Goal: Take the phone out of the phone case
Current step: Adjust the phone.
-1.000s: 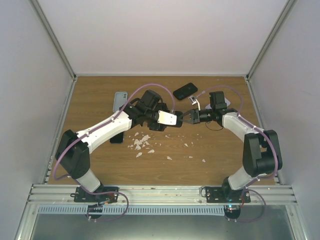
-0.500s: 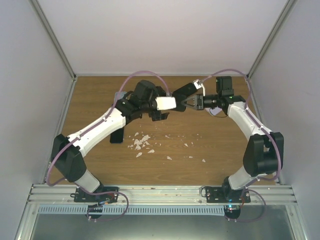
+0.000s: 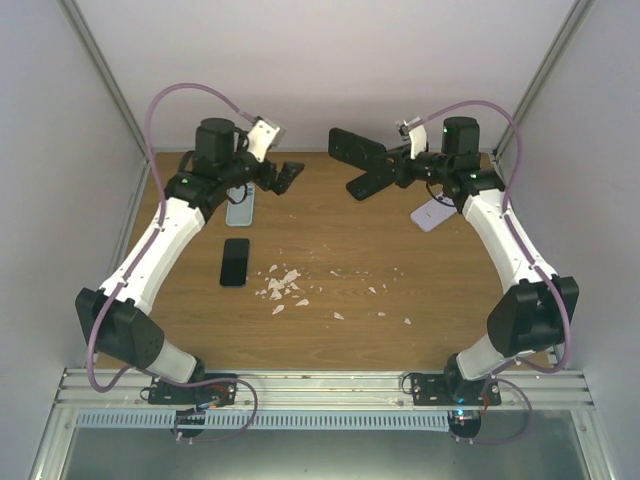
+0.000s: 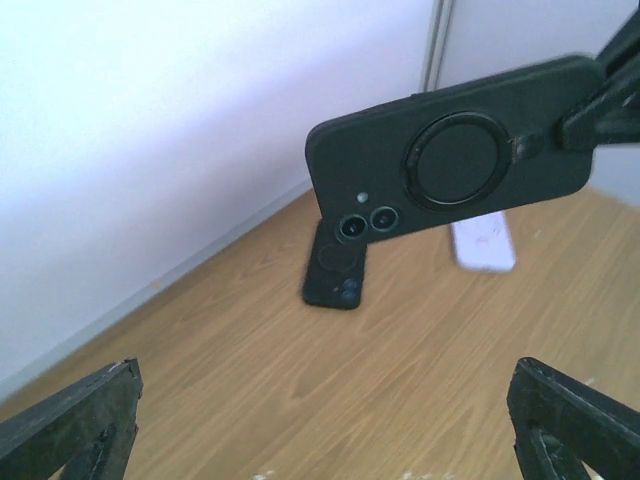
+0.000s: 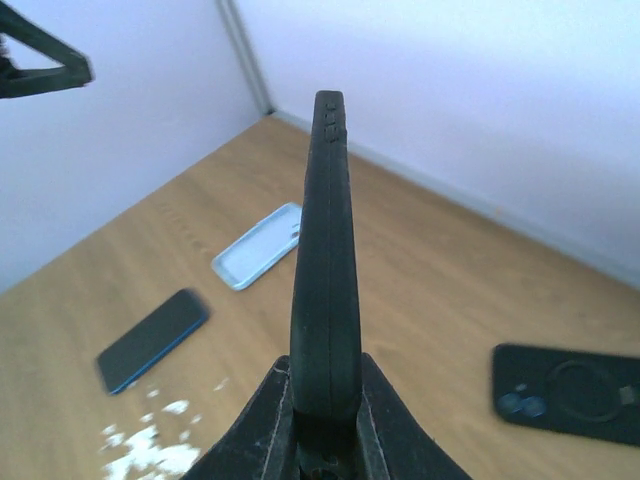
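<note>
Lying nearest on the table are white crumbs and a bare phone. Farther back, the left gripper hangs spread wide and empty. The right gripper pinches the black cased phone by one end, up in the air.

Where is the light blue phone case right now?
The light blue case lies flat on the table, on the left side in the top view. It is just beyond the dark phone, towards the back wall.
</note>
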### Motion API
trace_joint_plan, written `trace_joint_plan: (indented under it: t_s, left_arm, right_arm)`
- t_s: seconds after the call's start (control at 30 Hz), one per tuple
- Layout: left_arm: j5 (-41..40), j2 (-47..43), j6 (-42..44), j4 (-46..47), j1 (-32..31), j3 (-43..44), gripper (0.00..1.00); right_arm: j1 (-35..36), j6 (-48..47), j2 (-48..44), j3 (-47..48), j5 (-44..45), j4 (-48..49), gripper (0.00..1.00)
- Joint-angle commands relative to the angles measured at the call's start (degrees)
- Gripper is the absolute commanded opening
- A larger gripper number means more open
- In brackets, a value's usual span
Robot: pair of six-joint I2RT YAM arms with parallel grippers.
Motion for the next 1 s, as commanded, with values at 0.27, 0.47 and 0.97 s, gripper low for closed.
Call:
trace_joint_plan:
  t_s: [0.27,0.47,0.97]
  left_arm:
    - [20.4,-3.2,-40.7,14.6,14.4,-3.7,0.99]
    - [26.0,-3.2,-56.6,22.3,18.8,-8.3,0.99]
    - [31.6,0.1,-65.1,25.0,19.8,-10.1,0.99]
  right_arm:
    - [14.6,-18.1,-2.1,5.1,37.1,12.7,0.0]
    - [20.9,-25.4,-1.3,3.6,50.6,17.4,0.0]
    - [38.5,-58.6,-1.7,-13.1,76.7,46.1,0.0]
